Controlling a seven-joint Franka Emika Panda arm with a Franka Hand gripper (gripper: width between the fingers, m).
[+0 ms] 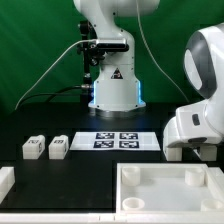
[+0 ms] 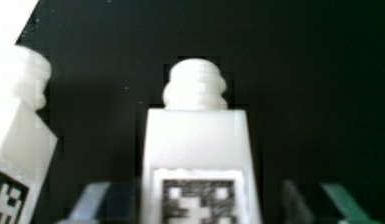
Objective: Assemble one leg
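Observation:
In the wrist view a leg (image 2: 198,150), a white blocky peg with a rounded threaded tip and a black-and-white tag, lies between my fingers. The gripper (image 2: 210,205) straddles it with a narrow dark gap on each side, so the jaws stand open. A second leg (image 2: 20,120) lies close beside it. In the exterior view the gripper (image 1: 183,152) is low over the black table at the exterior view's right, and it partly hides these legs. Two more legs (image 1: 33,148) (image 1: 58,148) lie at the exterior view's left.
The marker board (image 1: 118,140) lies in the middle of the table. A large white tray-like piece (image 1: 165,200) with a raised rim sits at the front. Another white part (image 1: 5,180) shows at the front left edge. The robot base (image 1: 112,85) stands behind.

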